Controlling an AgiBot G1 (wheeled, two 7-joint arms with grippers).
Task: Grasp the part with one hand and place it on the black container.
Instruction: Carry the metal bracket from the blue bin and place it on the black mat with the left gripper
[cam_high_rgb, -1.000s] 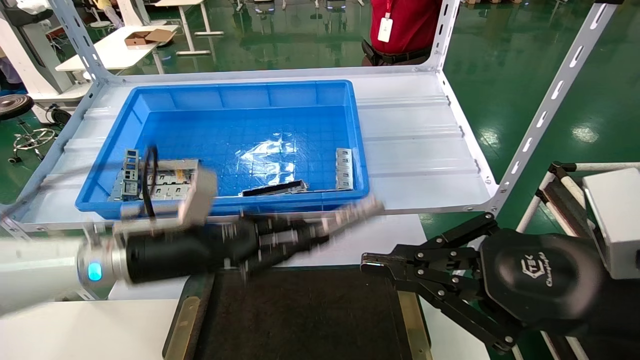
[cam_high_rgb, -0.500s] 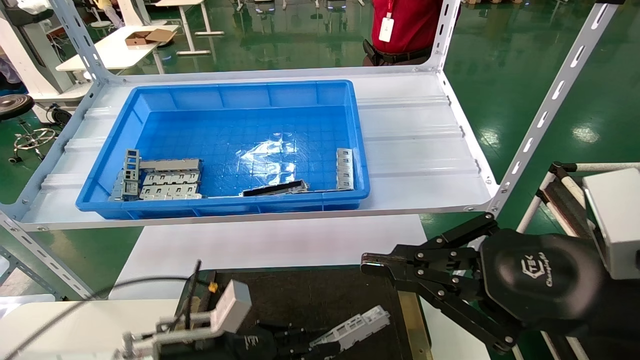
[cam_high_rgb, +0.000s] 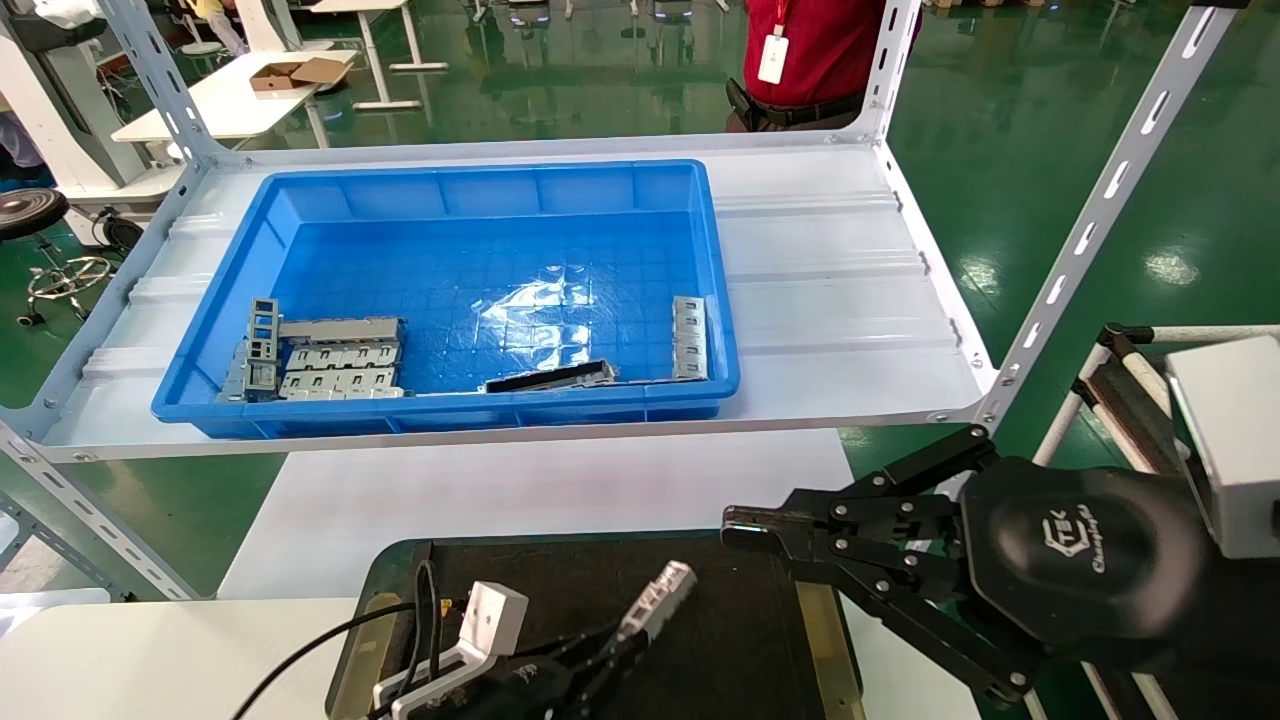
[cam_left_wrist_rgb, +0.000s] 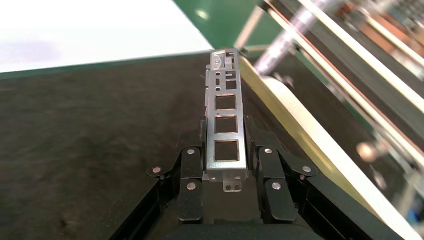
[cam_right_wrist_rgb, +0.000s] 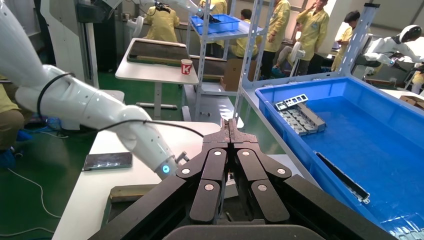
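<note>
At the near left, the left gripper (cam_high_rgb: 610, 655) reaches in low over the wide shallow black rectangular tray with brass-coloured side strips (cam_high_rgb: 720, 640), its fingers clamped on the slim silver-grey sheet-metal bar with square cut-out windows (cam_high_rgb: 655, 598). The grip falls on one end of the bar, so most of its length projects forward and upward, free end raised above the dark tray floor; this tilt suggests the bar is being carried down to the tray, not yet laid flat. In the left wrist view the bar (cam_left_wrist_rgb: 225, 132) sits centred between the two finger pads (cam_left_wrist_rgb: 190, 170), windowed face up, with the tray surface (cam_left_wrist_rgb: 90, 125) below it. Whether the bar's lower end touches the tray cannot be told. Release appears to be the step that remains.

Farther off, on the white metal shelf (cam_high_rgb: 830, 270), the big blue plastic bin (cam_high_rgb: 470, 190) holds flat grey stamped plates (cam_high_rgb: 335, 365) at its near left corner and a thin dark strip (cam_high_rgb: 550, 377) along its near wall.

At the near right, the right gripper (cam_high_rgb: 735, 528) hangs idle beside the tray's right edge, fingers pressed together on nothing, as the right wrist view (cam_right_wrist_rgb: 230, 131) confirms.
</note>
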